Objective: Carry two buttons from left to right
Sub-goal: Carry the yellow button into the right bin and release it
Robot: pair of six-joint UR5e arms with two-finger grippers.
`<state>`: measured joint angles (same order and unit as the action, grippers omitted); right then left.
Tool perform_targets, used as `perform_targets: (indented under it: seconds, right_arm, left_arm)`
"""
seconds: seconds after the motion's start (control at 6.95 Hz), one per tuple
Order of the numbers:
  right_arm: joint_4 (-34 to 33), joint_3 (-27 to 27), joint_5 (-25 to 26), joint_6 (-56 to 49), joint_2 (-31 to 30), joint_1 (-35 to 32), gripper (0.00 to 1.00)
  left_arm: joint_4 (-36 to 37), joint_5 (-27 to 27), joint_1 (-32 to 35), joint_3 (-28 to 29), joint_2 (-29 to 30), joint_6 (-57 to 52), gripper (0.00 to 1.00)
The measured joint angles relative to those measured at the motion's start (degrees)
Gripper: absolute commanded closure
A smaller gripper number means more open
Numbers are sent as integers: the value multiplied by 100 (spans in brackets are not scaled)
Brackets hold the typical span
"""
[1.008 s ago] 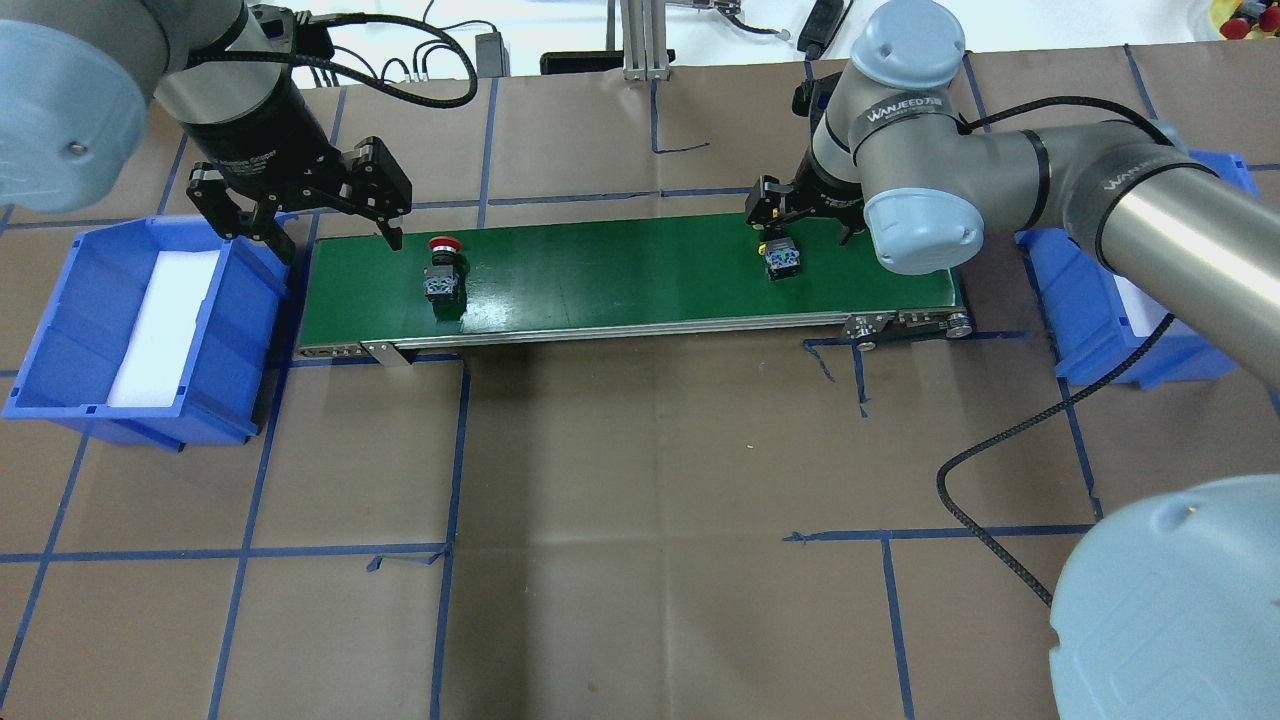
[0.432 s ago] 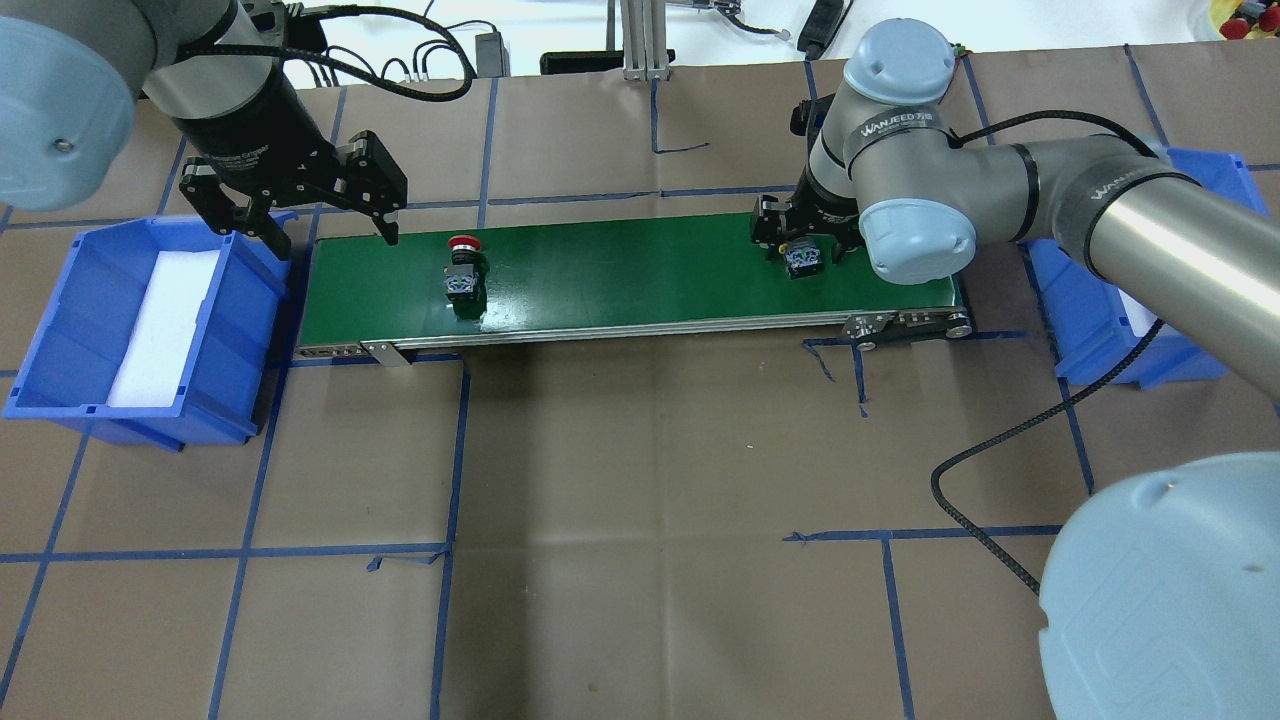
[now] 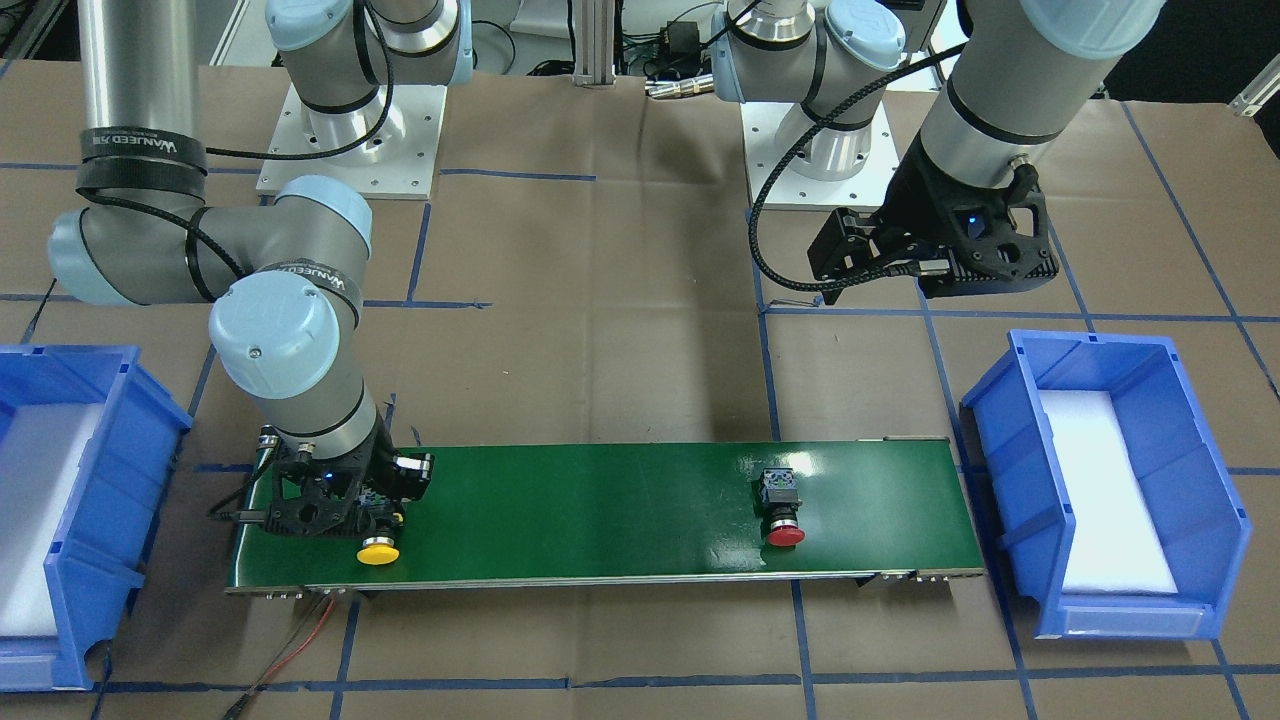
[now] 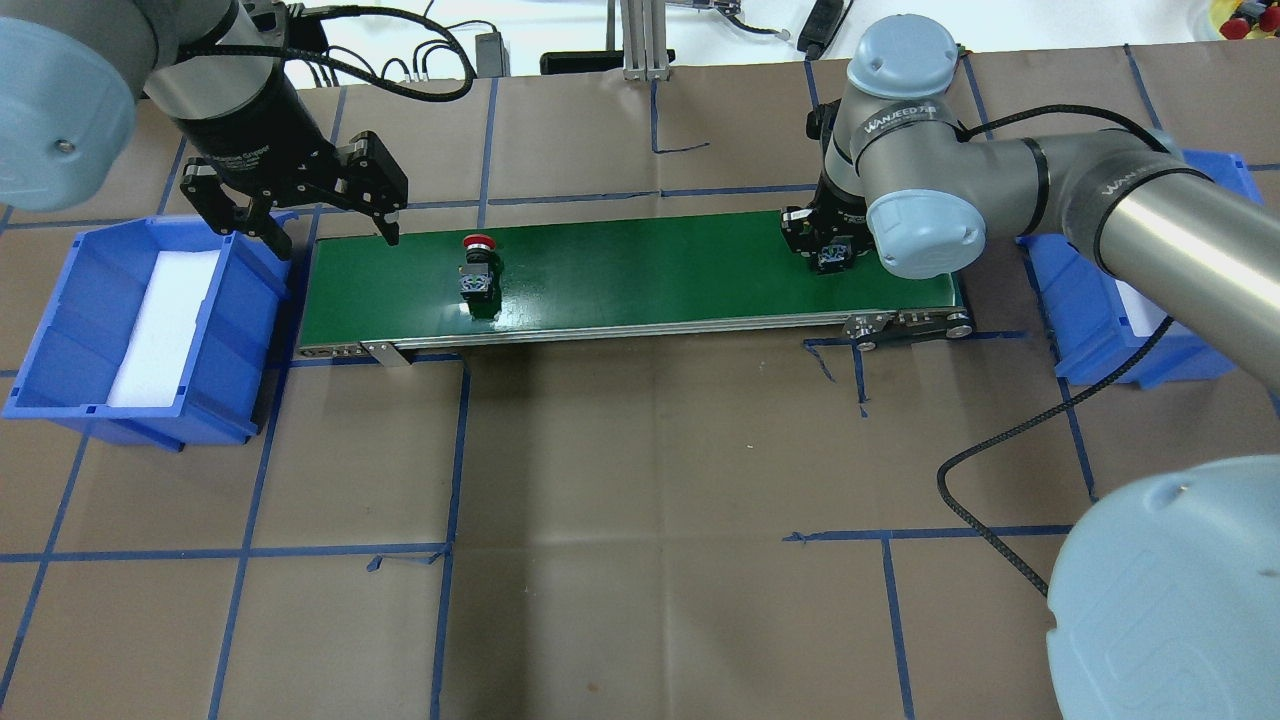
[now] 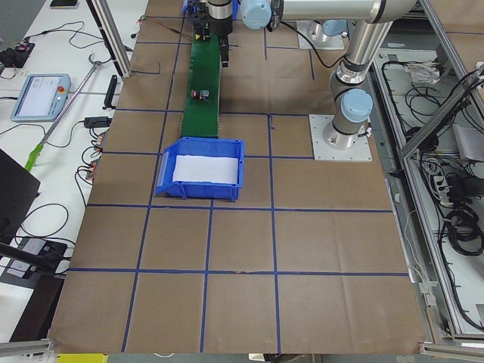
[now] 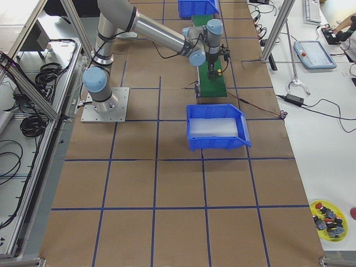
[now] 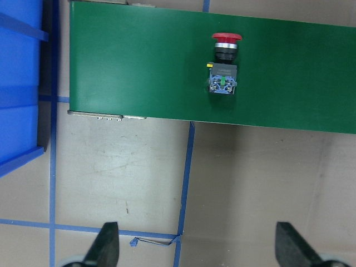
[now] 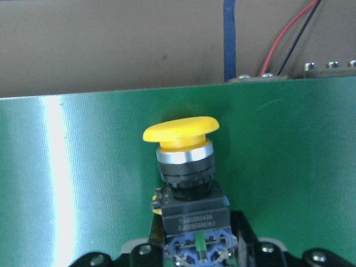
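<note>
Right end effector (image 8: 197,253) looks clamped on just the back block of the yellow button (image 8: 181,130) at the right end of the green belt (image 4: 650,270), so I'd worry that the heavy cap tips it loose on the lift. Left end effector (image 4: 335,240) hangs wide open and empty by the left end, with the red button (image 4: 478,268) lying on the belt nearby. Count: two buttons, two blue bins (image 4: 60,330), one belt on the worktop (image 4: 640,500).

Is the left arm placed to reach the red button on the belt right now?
Probably yes: the left gripper hangs open beside the belt's left end, and nothing stands between it and the red button.
</note>
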<state>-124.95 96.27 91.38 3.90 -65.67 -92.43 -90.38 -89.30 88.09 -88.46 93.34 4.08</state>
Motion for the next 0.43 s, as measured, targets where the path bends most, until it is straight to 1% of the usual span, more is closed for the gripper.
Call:
perform_targets:
  seconds: [0.14,0.29,0.43]
  right_arm:
    - [135,-93,52,-206,-157,170,93]
    - [458,-282,58,-447,-403,437,91]
    - [853,-560,40,-919,-631,840,91]
  left_arm:
    - [4,2,4,-17,-7,-2,0]
    - [11,4,5,-36,-10,-3,0]
    - [19,3,6,-51,-13,-2,0]
